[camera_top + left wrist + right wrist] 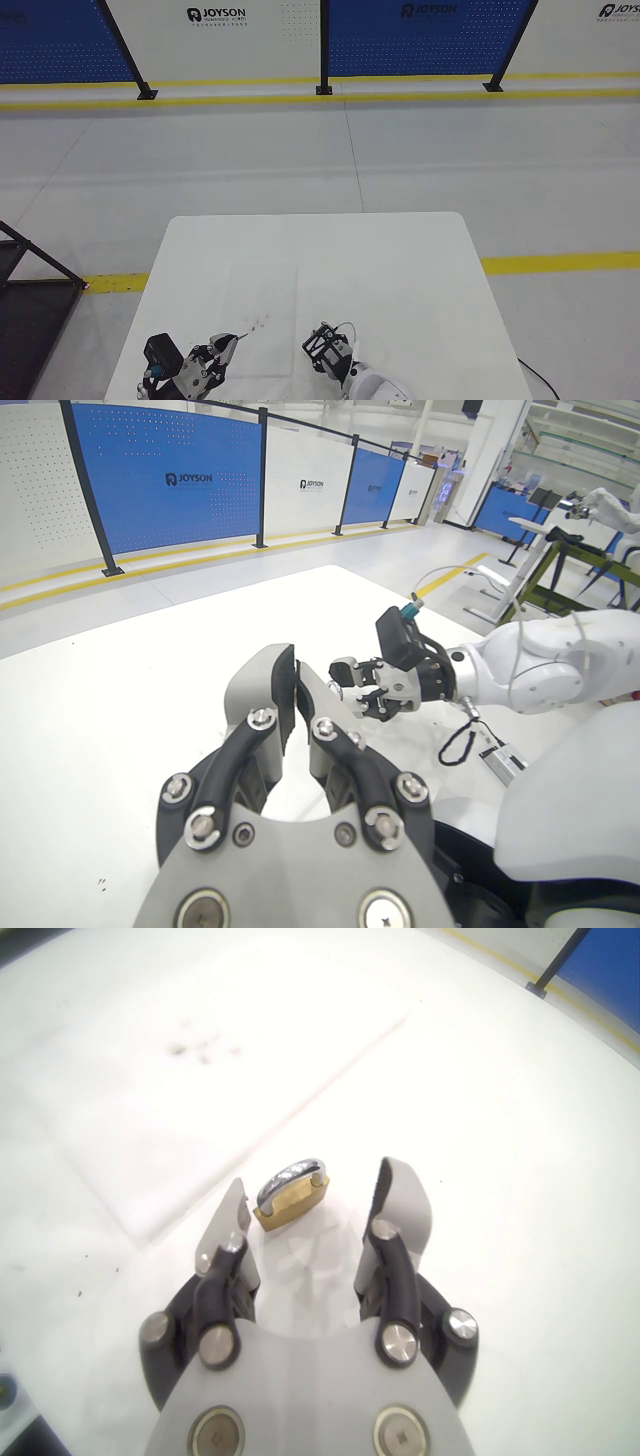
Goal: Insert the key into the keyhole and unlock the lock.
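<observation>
At the near edge of the table (400,250), on the left, we find the left tool (295,674) well above the surface with its fingers pressed together. We judge that it carries the key ready for insertion, as a thin shaft sticks out past the closed pads.

To its right, equally near, the right tool (315,1180) sits low over the lock (290,1200) with its fingers apart, one on each side of the brass body. One finger stands just beside the body; the other is farther off. This straddling pose suits a clamp on the body, so that the lock cannot slide when the key is pushed in.

The lock rests on the table with both shackle legs seated, so we judge it not yet unlocked. The keyhole is not visible.

The lock lies just off the edge of a thin white sheet (150,1093). The sheet lies between the two tools and extends toward the far side.
</observation>
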Tool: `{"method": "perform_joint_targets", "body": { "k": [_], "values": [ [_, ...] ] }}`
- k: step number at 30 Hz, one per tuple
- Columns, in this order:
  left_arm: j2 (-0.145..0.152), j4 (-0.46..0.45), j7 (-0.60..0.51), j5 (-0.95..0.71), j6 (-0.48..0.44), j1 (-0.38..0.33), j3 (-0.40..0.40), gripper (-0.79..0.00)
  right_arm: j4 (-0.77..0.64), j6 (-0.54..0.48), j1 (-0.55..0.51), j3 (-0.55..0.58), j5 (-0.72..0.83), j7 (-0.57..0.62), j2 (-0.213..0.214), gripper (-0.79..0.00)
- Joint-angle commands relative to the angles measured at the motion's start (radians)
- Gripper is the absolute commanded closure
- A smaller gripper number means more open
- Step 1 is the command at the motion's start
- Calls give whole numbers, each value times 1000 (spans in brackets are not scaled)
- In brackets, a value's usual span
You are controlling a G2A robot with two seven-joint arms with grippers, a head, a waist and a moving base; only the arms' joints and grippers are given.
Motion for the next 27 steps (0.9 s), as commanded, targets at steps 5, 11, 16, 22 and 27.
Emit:
{"method": "perform_joint_targets", "body": {
  "k": [5, 11, 16, 22, 27],
  "values": [
    [0, 0, 0, 0, 0, 0, 0, 0, 25, -5, 16, -12, -4, 6, -5, -296],
    [0, 0, 0, 0, 0, 0, 0, 0, 25, 0, 15, -10, -4, -13, -6, -111],
    [0, 0, 0, 0, 0, 0, 0, 0, 6, 2, 2, 1, 1, -37, -3, 0],
    [0, 0, 0, 0, 0, 0, 0, 0, -70, -41, -35, 51, 72, -72, 10, 0],
    [0, 0, 0, 0, 0, 0, 0, 0, -163, -113, -88, 150, 162, -135, 35, 0]
  ]
}}
